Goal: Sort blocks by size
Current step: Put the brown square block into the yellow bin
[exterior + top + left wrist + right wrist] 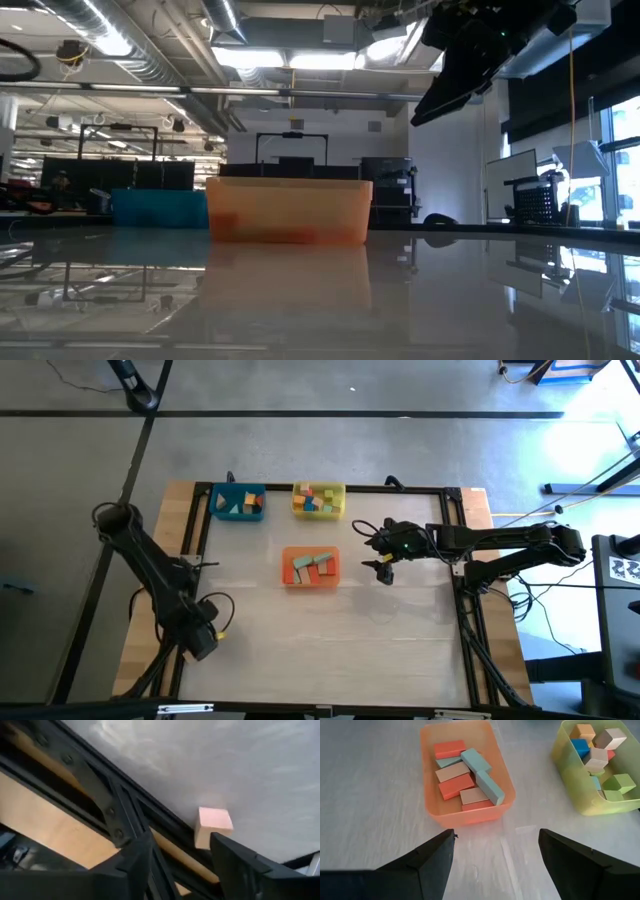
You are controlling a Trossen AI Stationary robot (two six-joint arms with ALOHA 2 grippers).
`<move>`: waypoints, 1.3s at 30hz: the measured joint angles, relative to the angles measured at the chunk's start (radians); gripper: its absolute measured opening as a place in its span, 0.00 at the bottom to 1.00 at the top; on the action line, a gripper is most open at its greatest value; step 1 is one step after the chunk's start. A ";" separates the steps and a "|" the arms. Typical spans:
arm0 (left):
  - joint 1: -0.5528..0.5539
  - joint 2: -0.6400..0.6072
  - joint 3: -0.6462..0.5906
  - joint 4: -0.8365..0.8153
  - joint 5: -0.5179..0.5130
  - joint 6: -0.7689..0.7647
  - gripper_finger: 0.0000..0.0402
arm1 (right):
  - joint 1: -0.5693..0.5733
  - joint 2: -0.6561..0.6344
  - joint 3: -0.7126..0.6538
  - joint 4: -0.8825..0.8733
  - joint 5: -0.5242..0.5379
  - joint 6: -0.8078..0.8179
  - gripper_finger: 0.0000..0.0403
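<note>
A small natural-wood block (212,824) rests on the table beside the black frame rail (115,815) at the table's left edge. My left gripper (180,845) hangs over it, open and pointing steeply down, with the block just past one fingertip (220,842). In the high view this gripper (205,643) is at the near left. My right gripper (495,845) stands open above the table, right of the orange tray (311,567), which holds several larger blocks (467,775). The yellow tray (319,500) holds several small blocks (600,750), and the blue tray (237,502) holds several more.
The three trays stand in the far half of the table: blue and yellow at the back, orange nearer the middle. A black frame runs along the table's edges. The white tabletop (330,640) stretches bare between the two arms at the near side.
</note>
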 joint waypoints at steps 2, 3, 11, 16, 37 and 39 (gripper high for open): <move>-0.014 0.017 0.000 0.040 0.015 -0.022 0.42 | 0.000 0.000 0.000 0.000 0.000 0.000 0.72; -0.022 0.027 0.000 0.069 0.015 -0.029 0.39 | 0.000 0.000 0.000 -0.001 -0.001 0.000 0.72; -0.046 0.107 0.000 0.167 0.015 -0.050 0.36 | 0.000 0.000 0.000 0.000 -0.006 0.001 0.72; -0.046 0.116 0.000 0.174 0.022 -0.061 0.49 | 0.000 0.000 0.000 -0.003 -0.003 0.001 0.72; -0.059 0.188 -0.001 0.245 0.101 -0.070 0.64 | 0.000 0.000 0.000 -0.016 -0.019 -0.025 0.72; -0.059 0.194 -0.001 0.244 0.106 -0.076 0.64 | 0.000 0.000 0.000 -0.017 -0.019 -0.025 0.72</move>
